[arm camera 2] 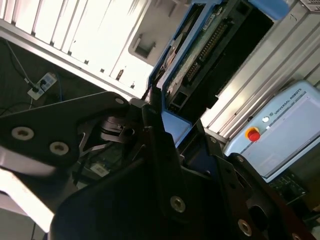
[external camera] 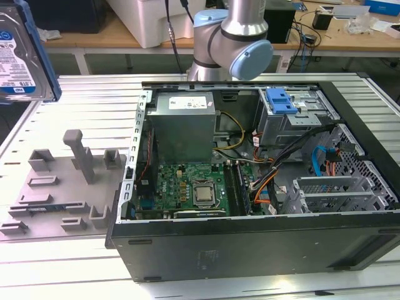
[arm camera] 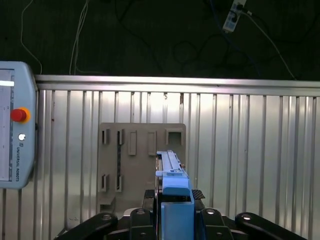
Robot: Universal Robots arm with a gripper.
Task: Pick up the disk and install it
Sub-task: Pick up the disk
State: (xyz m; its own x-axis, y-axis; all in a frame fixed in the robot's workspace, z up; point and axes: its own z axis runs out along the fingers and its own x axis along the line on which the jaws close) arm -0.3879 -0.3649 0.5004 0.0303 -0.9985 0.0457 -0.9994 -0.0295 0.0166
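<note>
The disk (external camera: 17,57), silver with a blue-and-white label and a blue bracket, hangs high at the exterior view's far left, well above the table. In the first wrist view it stands edge-on (arm camera: 173,187) between the black fingers of my gripper (arm camera: 173,216), which is shut on it. The second wrist view shows the disk's underside and blue frame (arm camera 2: 200,50) rising from the fingers (arm camera 2: 161,145). The open computer case (external camera: 250,250) lies to the exterior view's right, with its grey drive cage (external camera: 294,122) at the near right.
A grey fixture plate (external camera: 56,187) with upright posts lies on the slatted metal table (external camera: 94,106), directly below the disk in the first wrist view (arm camera: 142,165). A teach pendant (arm camera: 15,125) with a red button lies beside it. The arm's base (external camera: 231,44) stands behind the case.
</note>
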